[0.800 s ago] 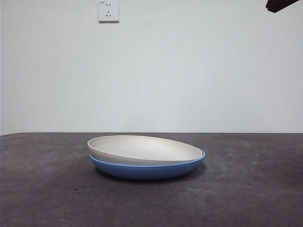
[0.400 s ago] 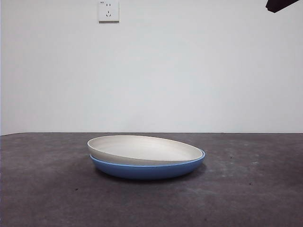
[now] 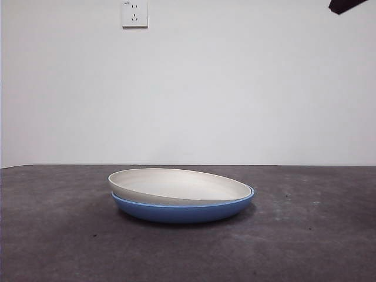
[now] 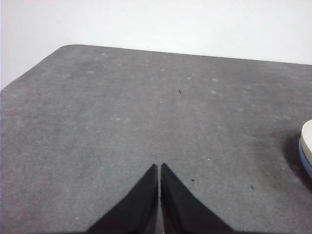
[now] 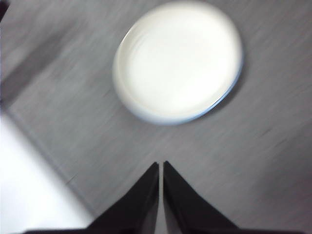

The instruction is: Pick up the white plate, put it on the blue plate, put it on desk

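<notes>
The round matte cream white plate (image 5: pixel 178 61) sits tilted in the glossy blue plate (image 3: pixel 183 211), ahead of the closed, empty right hand (image 5: pixel 161 165), nearer than the closed left hand (image 4: pixel 160 166).

1. The place looks like a plain test room or lab set-up, not a lived-in home: a bare white wall (image 3: pixel 235 88) stands behind the desk (image 3: pixel 59 235).
2. A white wall socket (image 3: pixel 134 13) sits high on that wall, above the far edge of the worktop.
3. The worktop is dark grey, rough and speckled, with a rounded far corner seen in the left wrist view.
4. Only two stacked plates stand on it, near the middle.
</notes>
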You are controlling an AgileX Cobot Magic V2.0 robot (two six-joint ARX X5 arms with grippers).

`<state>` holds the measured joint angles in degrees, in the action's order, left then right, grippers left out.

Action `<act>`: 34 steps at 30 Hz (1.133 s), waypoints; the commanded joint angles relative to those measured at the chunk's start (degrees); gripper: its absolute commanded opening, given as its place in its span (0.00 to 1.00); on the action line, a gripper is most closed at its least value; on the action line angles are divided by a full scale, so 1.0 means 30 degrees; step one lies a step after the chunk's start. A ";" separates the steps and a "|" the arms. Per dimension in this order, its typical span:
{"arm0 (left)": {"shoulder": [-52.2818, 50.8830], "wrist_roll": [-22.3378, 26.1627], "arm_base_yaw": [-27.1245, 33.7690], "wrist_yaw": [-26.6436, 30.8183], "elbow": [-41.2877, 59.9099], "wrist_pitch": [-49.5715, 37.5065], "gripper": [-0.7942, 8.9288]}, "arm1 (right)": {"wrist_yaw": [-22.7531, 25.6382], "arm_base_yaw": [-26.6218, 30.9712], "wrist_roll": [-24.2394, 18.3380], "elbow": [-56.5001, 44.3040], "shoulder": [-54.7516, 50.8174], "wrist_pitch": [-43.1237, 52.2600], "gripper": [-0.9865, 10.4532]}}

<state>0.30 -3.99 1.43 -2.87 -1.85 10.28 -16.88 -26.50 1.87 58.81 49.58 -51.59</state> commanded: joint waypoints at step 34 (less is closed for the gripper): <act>-0.0044 -0.0131 0.0029 0.0044 0.0393 0.0153 0.09 | 0.3738 0.9777 0.0590 -1.9373 -1.6313 1.7267 0.09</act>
<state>0.30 -3.99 1.43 -2.87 -1.87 10.31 -5.82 2.70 1.89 1.06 1.02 -0.60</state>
